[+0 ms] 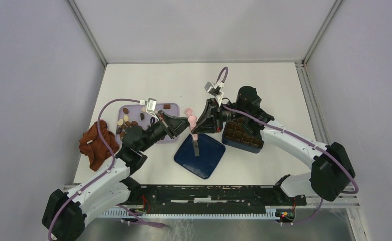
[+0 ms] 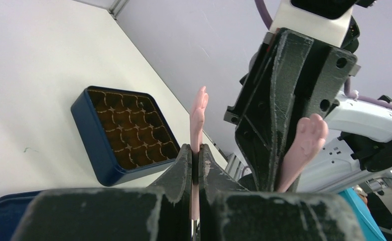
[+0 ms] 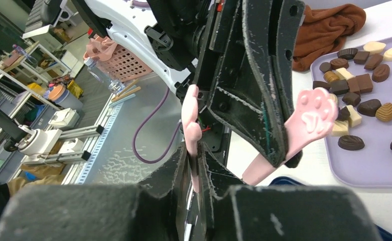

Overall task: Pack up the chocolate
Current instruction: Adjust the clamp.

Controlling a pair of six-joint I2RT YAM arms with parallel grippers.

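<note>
Brown, cream and dark chocolate: loose pieces on the purple tray, left of centre on the surface. We see none in the box.
Handling: we judge the pieces light and hard but brittle. They would scuff or chip easily, and the smooth rounded ones will likely slip.
Where to hold: we'd take one piece at a time across its two flat sides, using the paw tips of the tongs and a light squeeze only.
Tongs: pink and bendy-looking, with two legs ending in paw pads. They are held up between the two arms, above the lid and off the surface.
Left jaws: pressed together on one pink leg, which is clamped flat with no gap showing.
Right jaws: nearly together with a pink leg between them. It looks pinched, but we can't tell how firmly. The second leg, with its paw pad, runs past the left arm's finger.
Box: dark blue with a brown cell insert, just right of the lid. The cells we can see look unfilled.
Cloth: reddish-brown, bunched just left of the tray, not involved.
Risk: with both arms on one soft tool, we expect a twisted leg would misalign the paw tips over a piece.
</note>
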